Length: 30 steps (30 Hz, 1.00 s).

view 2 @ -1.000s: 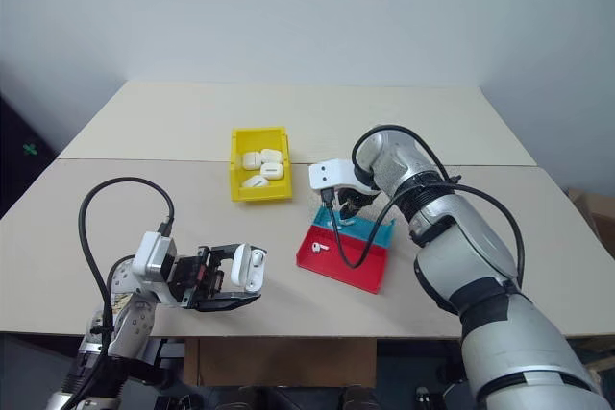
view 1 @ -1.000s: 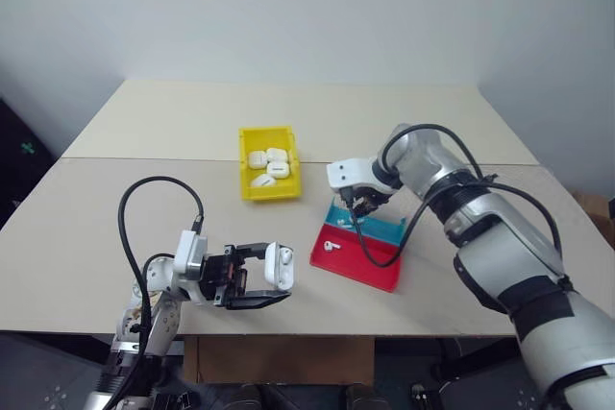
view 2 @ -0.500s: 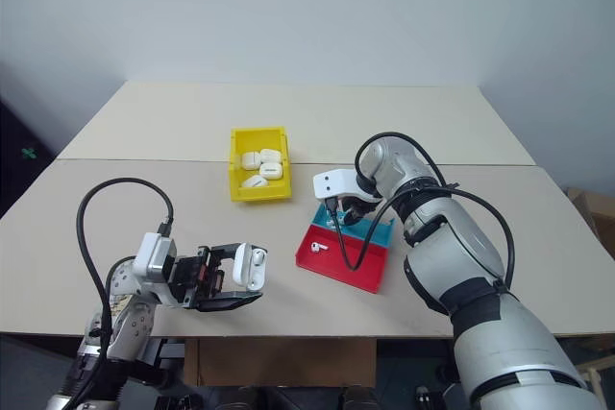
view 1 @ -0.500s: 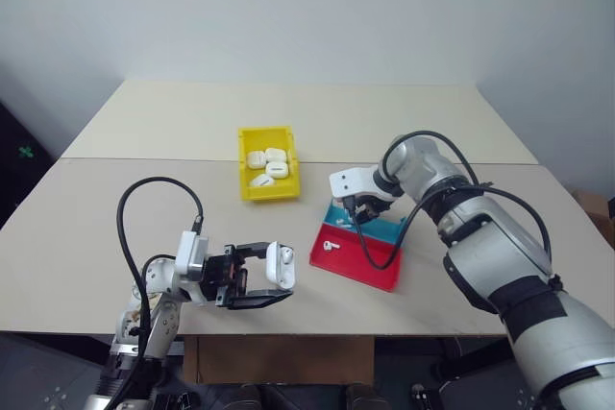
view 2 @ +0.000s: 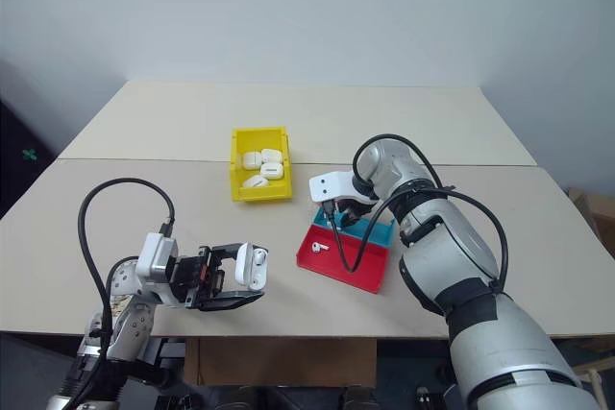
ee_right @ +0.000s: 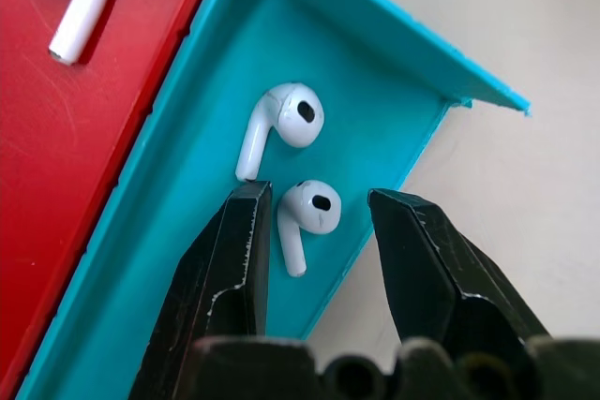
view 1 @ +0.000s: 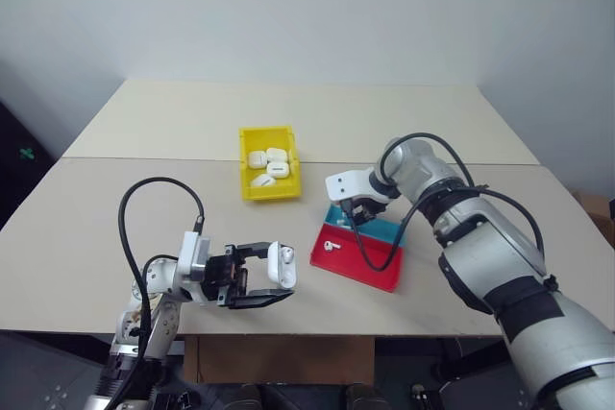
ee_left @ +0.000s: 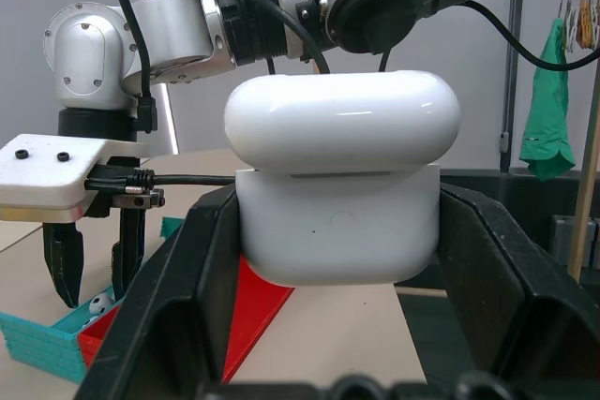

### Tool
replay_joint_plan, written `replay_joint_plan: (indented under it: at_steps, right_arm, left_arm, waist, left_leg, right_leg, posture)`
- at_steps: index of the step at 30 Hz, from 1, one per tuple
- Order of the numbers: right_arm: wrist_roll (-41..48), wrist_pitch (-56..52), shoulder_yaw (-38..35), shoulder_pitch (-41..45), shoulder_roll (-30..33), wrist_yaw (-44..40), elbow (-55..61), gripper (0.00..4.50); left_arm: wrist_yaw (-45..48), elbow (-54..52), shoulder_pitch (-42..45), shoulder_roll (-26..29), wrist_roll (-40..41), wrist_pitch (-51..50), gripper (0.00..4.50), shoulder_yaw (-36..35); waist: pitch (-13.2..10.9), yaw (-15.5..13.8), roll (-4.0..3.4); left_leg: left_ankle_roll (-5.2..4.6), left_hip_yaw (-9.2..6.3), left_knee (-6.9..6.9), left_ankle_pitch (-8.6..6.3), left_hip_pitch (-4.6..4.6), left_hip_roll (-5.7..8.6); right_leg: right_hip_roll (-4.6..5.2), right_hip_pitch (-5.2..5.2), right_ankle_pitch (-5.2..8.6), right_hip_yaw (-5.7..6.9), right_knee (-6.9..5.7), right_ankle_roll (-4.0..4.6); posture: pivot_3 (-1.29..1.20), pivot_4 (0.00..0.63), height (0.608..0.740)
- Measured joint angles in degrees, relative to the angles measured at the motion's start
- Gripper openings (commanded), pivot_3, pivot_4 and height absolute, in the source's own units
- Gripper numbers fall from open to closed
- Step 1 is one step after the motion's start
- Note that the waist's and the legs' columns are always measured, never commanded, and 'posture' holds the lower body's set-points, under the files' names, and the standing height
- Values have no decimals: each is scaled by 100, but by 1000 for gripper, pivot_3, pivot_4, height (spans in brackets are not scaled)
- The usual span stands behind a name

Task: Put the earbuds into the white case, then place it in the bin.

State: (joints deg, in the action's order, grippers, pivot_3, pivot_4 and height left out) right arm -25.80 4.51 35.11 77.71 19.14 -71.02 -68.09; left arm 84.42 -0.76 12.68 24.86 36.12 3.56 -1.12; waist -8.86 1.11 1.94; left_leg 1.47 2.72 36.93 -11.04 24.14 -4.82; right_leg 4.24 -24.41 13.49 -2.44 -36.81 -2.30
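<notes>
While jaws straddle it | earbud [ee_right: 306, 215] lies between | blue tray [ee_right: 169, 259]

The two head views looked forward and down from above the near edge of the desk [view 1: 144, 141], sharing the whole top; the left wrist view looked level along its pincer [ee_left: 337, 325], close on the white case [ee_left: 339, 194]; the right wrist view looked steeply down, very near, into the tray's blue compartment [ee_right: 187, 259], also seen from the head.
</notes>
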Motion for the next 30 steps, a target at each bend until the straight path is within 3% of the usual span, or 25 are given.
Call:
replay_joint_plan:
  at_steps: [15, 19, 30]
  right_arm:
    - [-87, 4, -16, -16, 0, 17, -5, 2066]
    - [-92, 20, -19, -45, -1, -9, -5, 1213]
    - [-108, 105, -66, -65, -1, 1, 1, 1213]
  left_arm:
    - [-12, 0, 0, -1, -6, 19, 2791, 0]
    - [-11, 0, 0, -1, -9, 23, 2791, 0]
    - [-16, 0, 0, -1, -9, 26, 2791, 0]
  waist:
    - [0, 7, -1]
    - [0, 8, -1]
    - [0, 9, -1]
  left_leg:
    - [0, 0, 0, 0, -1, 0]
    - [0, 0, 0, 0, -1, 0]
    - [0, 0, 0, 0, -1, 0]
  right_leg:
    - [0, 0, 0, 0, -1, 0]
    - [0, 0, 0, 0, -1, 0]
    - [0, 1, 0, 0, -1, 0]
  posture:
    - [0, 150, 740]
    - [0, 150, 740]
    - [0, 150, 740]
